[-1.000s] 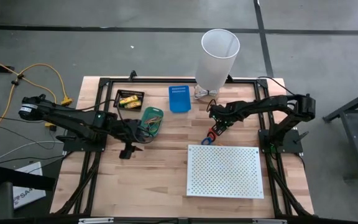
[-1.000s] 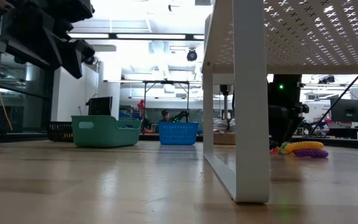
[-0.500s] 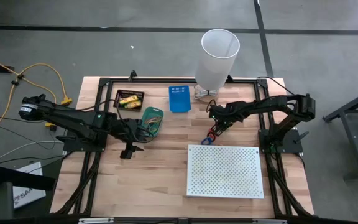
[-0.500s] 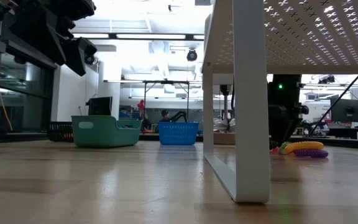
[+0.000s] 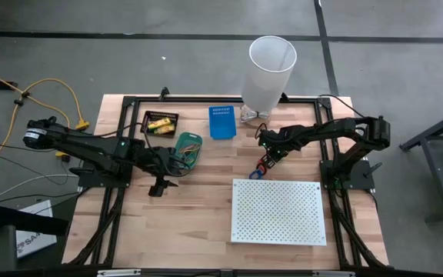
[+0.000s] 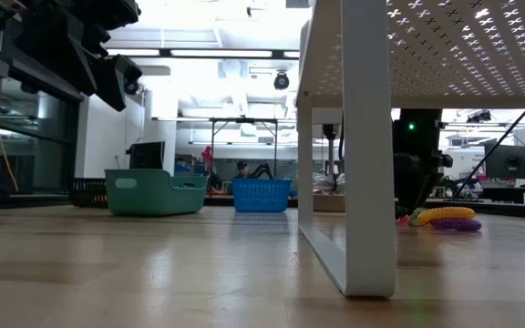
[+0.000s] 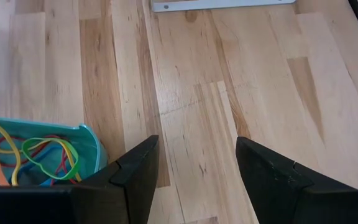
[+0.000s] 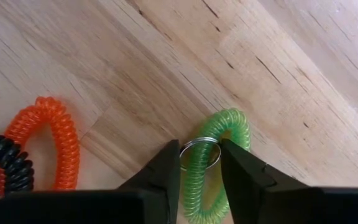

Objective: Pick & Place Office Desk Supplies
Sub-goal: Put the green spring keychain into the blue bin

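My right gripper [image 8: 199, 171] points down at the table [image 8: 291, 74] near the white perforated board's far left corner [image 5: 266, 160], closing on a green coiled loop [image 8: 229, 127] that carries a metal ring [image 8: 199, 149]. An orange coiled loop [image 8: 48, 140] and a black one [image 8: 5, 165] lie flat beside it. My left gripper [image 7: 194, 168] hangs open over bare wood next to a teal bin [image 7: 95, 146] that holds coloured rubber bands [image 7: 30, 155]. In the low view, yellow and purple coils [image 6: 445, 217] lie on the table. My right gripper is closing on one side of the green coiled loop [image 8: 197, 177] between its two fingers, right where the metal ring hangs. The fingers come from above and point down, lying across the coil. The loop lies flat on the table.
A black tray with yellow packs [image 5: 161, 123] and a blue basket [image 5: 221, 121] stand at the far side. The tall white bin [image 5: 268, 73] stands at the far edge. The white perforated board [image 5: 277, 211] stands on legs [image 6: 367, 182] at the near right.
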Motion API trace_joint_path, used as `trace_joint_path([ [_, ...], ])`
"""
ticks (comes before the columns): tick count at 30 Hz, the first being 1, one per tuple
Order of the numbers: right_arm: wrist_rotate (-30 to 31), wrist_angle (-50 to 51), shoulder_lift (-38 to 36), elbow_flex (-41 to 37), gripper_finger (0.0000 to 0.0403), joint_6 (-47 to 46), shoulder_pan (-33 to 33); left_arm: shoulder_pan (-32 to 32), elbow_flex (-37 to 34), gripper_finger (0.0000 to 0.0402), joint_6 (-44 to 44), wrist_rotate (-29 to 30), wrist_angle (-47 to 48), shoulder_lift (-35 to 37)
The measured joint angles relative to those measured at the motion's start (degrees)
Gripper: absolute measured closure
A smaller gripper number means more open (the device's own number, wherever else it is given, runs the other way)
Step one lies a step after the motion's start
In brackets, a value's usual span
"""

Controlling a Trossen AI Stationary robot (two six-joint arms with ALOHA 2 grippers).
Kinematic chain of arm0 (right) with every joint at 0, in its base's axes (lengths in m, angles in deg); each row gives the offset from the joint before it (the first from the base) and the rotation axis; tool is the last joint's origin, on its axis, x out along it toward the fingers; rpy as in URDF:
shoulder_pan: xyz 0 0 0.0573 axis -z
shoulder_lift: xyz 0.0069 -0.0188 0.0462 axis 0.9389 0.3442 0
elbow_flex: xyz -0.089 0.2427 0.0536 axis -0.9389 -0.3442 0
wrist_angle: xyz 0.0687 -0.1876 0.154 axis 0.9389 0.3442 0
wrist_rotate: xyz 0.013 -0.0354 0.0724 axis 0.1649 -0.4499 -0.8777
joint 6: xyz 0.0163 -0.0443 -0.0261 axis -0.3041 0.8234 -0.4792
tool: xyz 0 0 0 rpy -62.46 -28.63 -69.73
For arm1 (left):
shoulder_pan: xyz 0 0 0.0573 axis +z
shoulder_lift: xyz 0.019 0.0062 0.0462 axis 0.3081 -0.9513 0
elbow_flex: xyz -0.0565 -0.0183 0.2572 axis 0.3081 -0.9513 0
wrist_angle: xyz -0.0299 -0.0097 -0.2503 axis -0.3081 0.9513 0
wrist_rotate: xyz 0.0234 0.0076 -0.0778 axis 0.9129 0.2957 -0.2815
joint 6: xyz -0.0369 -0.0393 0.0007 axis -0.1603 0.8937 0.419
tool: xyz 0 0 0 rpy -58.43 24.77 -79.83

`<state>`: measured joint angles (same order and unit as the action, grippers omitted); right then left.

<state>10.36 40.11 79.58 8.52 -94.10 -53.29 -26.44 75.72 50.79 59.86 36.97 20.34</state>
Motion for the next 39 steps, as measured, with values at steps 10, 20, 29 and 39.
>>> trace_joint_path([
  [10, 0.68, -0.52, -0.28, -0.09, 0.0333, 0.79, 0.07, 0.02, 0.00, 0.0195, 0.41, 0.00, 0.00, 0.00],
  [20, -0.21, -1.25, -0.44, -0.09, 0.0393, 3.02, 0.04, 0.01, 0.00, 0.0195, 0.37, 0.00, -0.08, -0.01],
  [29, -0.26, -1.30, -0.48, -0.09, 0.0387, 3.02, 0.04, 0.02, 0.00, 0.0195, 0.16, 0.00, -0.10, -0.01],
  [39, -0.18, -2.17, -2.14, -0.07, 0.0391, 4.02, -0.27, 0.02, 0.00, 0.0195, 0.19, 0.00, -0.12, 0.00],
])
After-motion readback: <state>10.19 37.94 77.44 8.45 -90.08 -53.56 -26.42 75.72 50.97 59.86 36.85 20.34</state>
